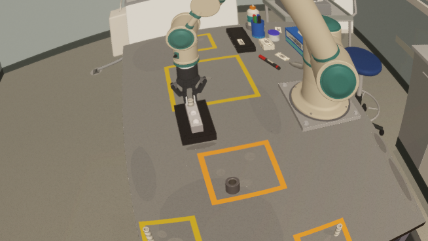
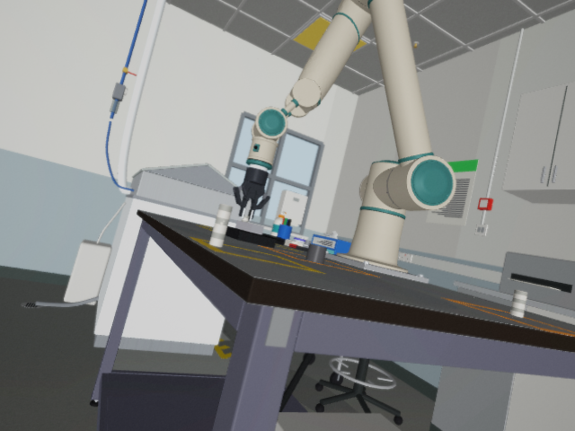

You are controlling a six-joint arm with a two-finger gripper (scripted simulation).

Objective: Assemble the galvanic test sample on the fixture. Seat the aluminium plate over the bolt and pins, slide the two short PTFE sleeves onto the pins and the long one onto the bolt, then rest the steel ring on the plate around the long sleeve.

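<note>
My gripper [image 1: 190, 99] [image 2: 248, 214] stands upright over the far end of the aluminium plate [image 1: 194, 116], which lies along the black fixture [image 1: 195, 122] [image 2: 253, 235] left of the table's middle. The plate's two nearer holes show pale round tops; the far end is hidden by my fingers. The dark steel ring [image 1: 232, 185] [image 2: 316, 252] stands alone in the orange square nearer the front. White PTFE sleeves stand at the front corners, one pair at the left [image 1: 147, 233] [image 2: 220, 225] and one at the right [image 1: 337, 230] [image 2: 519, 303]. My gripper is closed on the aluminium plate's far end.
The table's left edge [image 1: 123, 108] runs close beside the fixture. The arm's base [image 1: 322, 104] fills the right side, and a black tray [image 1: 240, 39], red marker [image 1: 269, 62], pen cup [image 1: 258, 27] and boxes crowd the far right corner.
</note>
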